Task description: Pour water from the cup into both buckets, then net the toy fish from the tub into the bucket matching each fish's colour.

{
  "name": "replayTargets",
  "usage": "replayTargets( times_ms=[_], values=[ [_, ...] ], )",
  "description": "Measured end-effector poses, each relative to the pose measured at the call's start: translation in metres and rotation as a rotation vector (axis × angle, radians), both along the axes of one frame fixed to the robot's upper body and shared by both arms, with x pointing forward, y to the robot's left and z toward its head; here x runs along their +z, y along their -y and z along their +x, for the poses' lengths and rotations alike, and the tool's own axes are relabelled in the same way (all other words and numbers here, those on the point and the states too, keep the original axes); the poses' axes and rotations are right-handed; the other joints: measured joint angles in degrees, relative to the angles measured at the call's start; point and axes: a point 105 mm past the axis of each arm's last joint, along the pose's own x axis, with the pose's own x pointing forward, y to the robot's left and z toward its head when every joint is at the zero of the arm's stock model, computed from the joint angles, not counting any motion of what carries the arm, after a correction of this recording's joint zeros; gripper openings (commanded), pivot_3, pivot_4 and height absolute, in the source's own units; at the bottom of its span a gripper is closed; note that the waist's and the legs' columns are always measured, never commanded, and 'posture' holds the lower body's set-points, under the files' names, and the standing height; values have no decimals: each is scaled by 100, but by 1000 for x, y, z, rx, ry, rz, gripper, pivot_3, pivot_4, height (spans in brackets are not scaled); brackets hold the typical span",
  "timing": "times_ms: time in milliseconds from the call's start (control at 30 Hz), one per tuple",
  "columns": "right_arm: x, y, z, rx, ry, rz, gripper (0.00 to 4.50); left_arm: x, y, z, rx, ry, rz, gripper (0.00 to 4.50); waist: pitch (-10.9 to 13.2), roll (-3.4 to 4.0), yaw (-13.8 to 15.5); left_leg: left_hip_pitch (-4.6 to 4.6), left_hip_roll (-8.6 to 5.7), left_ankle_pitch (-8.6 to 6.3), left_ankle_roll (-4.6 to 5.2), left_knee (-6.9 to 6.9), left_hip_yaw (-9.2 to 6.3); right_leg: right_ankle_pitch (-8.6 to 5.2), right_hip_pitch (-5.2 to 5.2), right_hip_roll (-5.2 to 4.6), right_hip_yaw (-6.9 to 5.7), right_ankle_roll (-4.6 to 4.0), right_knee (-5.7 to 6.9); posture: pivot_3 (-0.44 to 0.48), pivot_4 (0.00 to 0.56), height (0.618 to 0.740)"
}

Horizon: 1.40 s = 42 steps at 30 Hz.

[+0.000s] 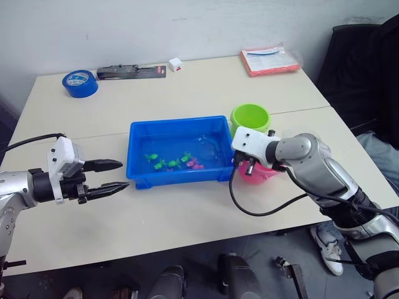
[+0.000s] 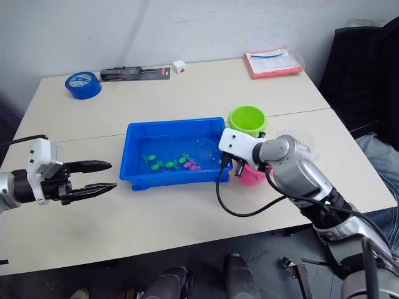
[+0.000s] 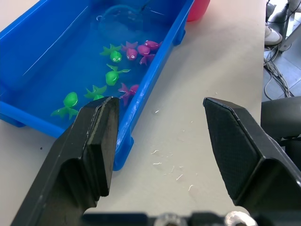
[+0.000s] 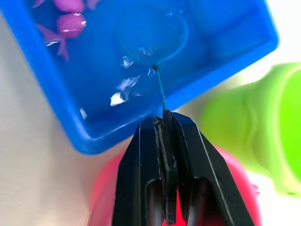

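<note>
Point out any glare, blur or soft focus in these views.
Right wrist view: white glints sit on the water in the tub; the pink bucket and green bucket are soft, while the right gripper, shut on the net's handle, is sharp. Left wrist view: the near fingers are slightly soft; the fish are crisp. Left eye view: lighting is even, without strong glare.

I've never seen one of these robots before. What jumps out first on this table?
The bright blue tub in the middle of the table, with tiny green and pink toy fish in its water. The right pincer is shut on the thin handle of a net dipped in the tub, above the pink bucket and beside the lime green bucket.
</note>
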Motion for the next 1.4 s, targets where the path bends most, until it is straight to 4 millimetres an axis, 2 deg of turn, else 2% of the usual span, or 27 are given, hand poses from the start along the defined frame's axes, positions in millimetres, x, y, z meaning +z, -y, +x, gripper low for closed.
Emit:
replayTargets(
  times_ms=[267,533,633,733,833,1100,1300,1400],
  values=[
    [5,4,0,-2,15,-9,780,-1,3,1,-8,5,-5,3101,0,0,1,0,0,0,0,0,0,0,0,0,0,0,0,0,150,740],
    [25,14,-3,-18,47,19,780,-3,6,3,-18,4,-10,3101,0,0,12,0,-1,0,0,0,0,0,2,-1,1,0,-1,0,150,740],
    [27,12,-4,-5,43,27,780,-3,7,4,-23,8,-10,3101,0,0,-9,0,2,0,0,-1,0,0,0,1,1,0,-1,0,150,740],
    [30,1,-19,90,-4,52,780,-4,8,4,-26,5,-12,3101,2,3,-11,0,2,0,0,-4,0,0,-1,1,0,0,-2,0,150,740],
    [32,-4,-26,135,-16,70,780,-4,8,4,-26,5,-12,3101,2,3,2,0,1,0,0,-1,0,0,1,0,1,0,-2,0,150,740],
    [30,-13,-29,189,-17,74,780,-4,8,4,-25,5,-13,3101,2,3,-4,0,1,0,0,-2,0,0,0,0,1,0,-1,0,150,740],
    [4,-30,-35,271,-70,31,780,-7,7,3,-22,-8,-11,3101,2,3,3,0,0,0,0,-1,0,0,1,0,0,0,-2,0,150,740],
    [1,-24,-22,220,-38,18,780,-10,6,2,-18,-18,-11,3101,2,3,-5,0,1,0,0,-1,0,0,0,0,0,0,-1,0,150,740]
  ],
)
